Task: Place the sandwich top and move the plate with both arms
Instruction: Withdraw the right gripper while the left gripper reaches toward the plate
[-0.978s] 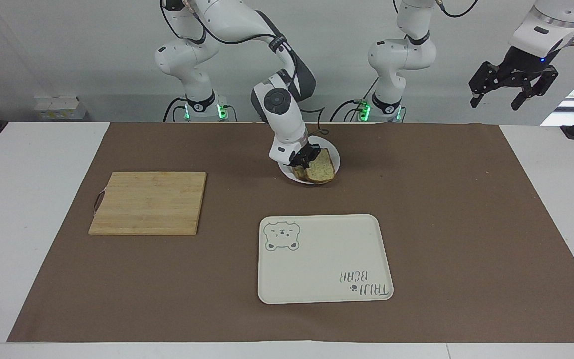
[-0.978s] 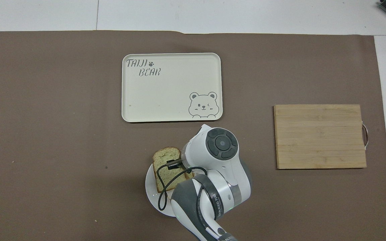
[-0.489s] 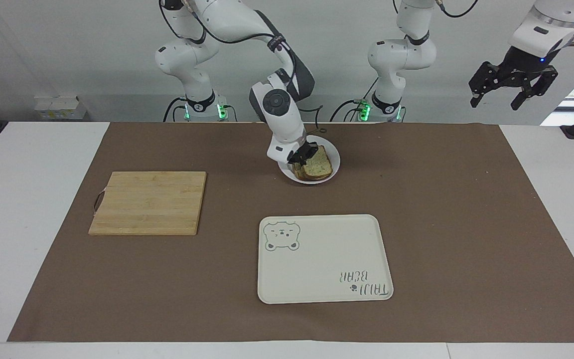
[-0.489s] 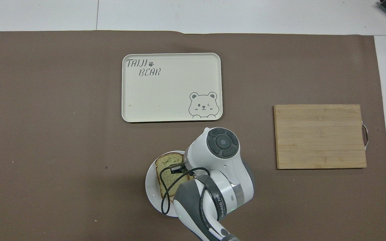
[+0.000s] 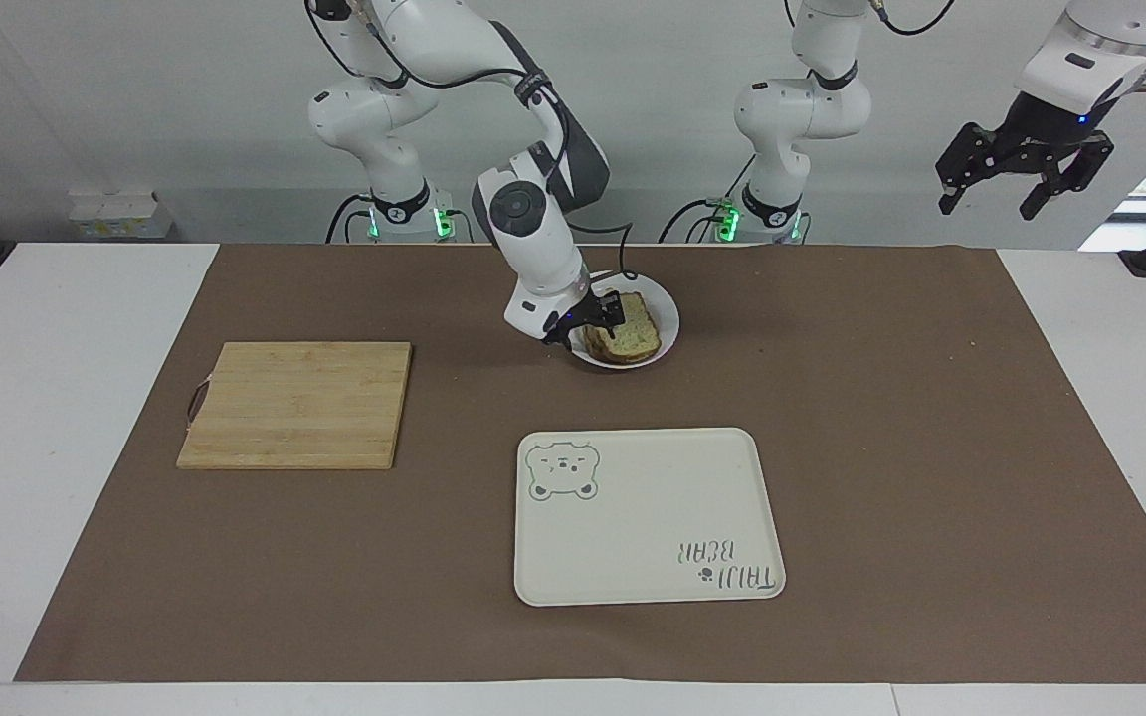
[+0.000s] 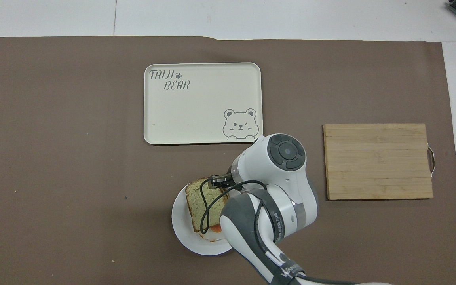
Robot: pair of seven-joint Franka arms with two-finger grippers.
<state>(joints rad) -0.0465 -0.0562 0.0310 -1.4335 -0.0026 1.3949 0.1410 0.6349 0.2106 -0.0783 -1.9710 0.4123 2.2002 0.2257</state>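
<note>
One sandwich top [image 5: 626,328] beside right hand [image 5: 588,324].

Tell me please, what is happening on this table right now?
The right arm's black pincer is low at the edge of the small round white plate, beside the plain brown-crusted bread slice, which lies on the egg-topped slice. The left arm's black pincer waits high above its end of the table, open. The cream rectangular bear tray and the wooden cutting board hold nothing.
</note>
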